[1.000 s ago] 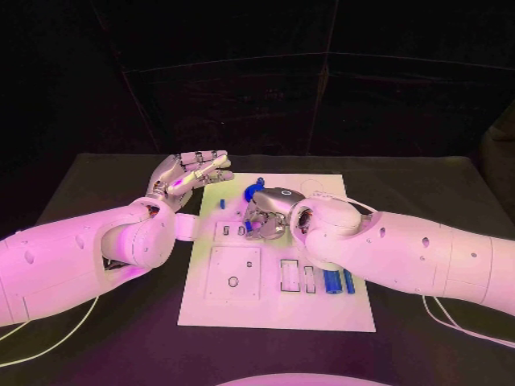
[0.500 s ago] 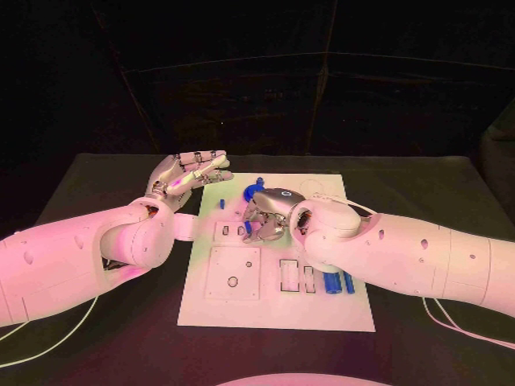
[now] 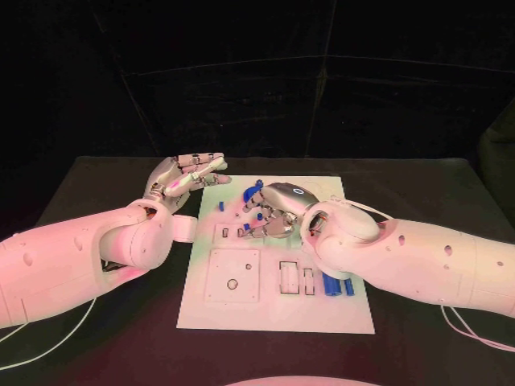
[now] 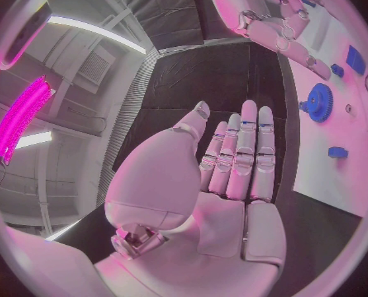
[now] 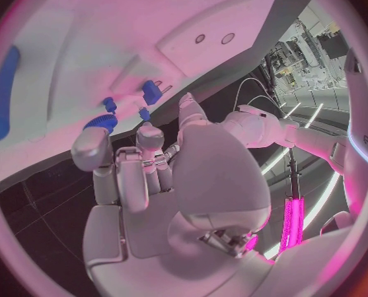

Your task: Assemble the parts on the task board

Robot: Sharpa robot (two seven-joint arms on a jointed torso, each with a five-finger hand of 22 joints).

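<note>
Moved: the right hand has shifted a little up and to the right compared with a second ago, and its fingers now look more spread over the small pieces; the left hand has hardly changed place.
Left hand: raised above the worktop just off the board's far left corner, palm turned inward, fingers straight and side by side, holding nothing; the left wrist view shows the same flat, bare palm.
Right hand: low over the far half of the task board, knuckles up, fingers curled downward among the small blue parts; in the right wrist view the fingertips sit right at a small blue part, but I cannot tell whether they grip it or only touch it.
Task board: a white plate lying lengthwise in the middle of the dark worktop, with rectangular recesses in its near half.
Blue gear: a round toothed part standing on the board's far end, near the right hand's fingers.
Blue bars: a few long blue parts lying side by side at the near right of the board, partly behind the right forearm.
</note>
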